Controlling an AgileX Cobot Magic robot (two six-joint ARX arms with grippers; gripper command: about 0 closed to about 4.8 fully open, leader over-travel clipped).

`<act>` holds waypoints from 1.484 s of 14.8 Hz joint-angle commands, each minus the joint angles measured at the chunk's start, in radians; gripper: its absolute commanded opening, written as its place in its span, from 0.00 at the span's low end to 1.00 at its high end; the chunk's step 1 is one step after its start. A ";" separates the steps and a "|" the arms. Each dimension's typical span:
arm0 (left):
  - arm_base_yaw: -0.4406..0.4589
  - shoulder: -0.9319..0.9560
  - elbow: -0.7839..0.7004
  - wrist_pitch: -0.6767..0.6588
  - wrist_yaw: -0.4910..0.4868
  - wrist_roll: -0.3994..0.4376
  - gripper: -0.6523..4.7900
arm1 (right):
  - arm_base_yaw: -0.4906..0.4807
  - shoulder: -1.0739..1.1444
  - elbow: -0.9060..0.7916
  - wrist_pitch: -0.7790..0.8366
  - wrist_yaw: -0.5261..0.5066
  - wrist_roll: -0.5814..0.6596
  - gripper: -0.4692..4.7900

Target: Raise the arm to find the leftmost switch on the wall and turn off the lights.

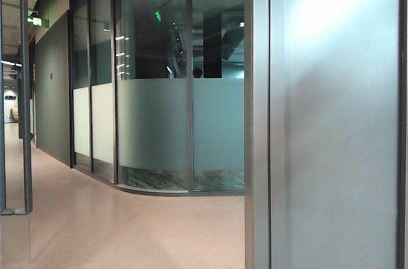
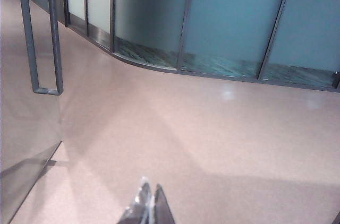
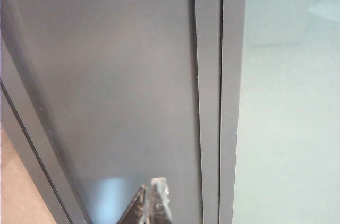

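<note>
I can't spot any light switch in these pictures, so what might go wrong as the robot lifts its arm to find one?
No switch shows in any view, so it may search the wrong surface. The right hand, closed, points at a grey metal panel beside a frosted glass pane; raising the arm could scrape or bump them. The left hand, also closed, hangs over bare floor near a glass door's handle, which it could catch if it swings.

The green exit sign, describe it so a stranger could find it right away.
Start at the long dark wall down the corridor's right side. Look up to the ceiling by its far end: the green exit sign glows there. The fainter green mark in the glass partition sits farther right.
</note>
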 commanded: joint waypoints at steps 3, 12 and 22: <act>0.002 -0.001 0.002 0.013 0.000 0.000 0.11 | 0.001 -0.002 0.001 0.018 0.004 -0.002 0.09; 0.001 -0.001 0.005 0.266 0.027 -0.055 0.11 | 0.002 -0.002 0.016 0.240 -0.030 0.077 0.09; 0.001 0.364 0.692 0.393 0.054 -0.086 0.11 | 0.001 0.333 0.714 0.358 -0.003 0.106 0.09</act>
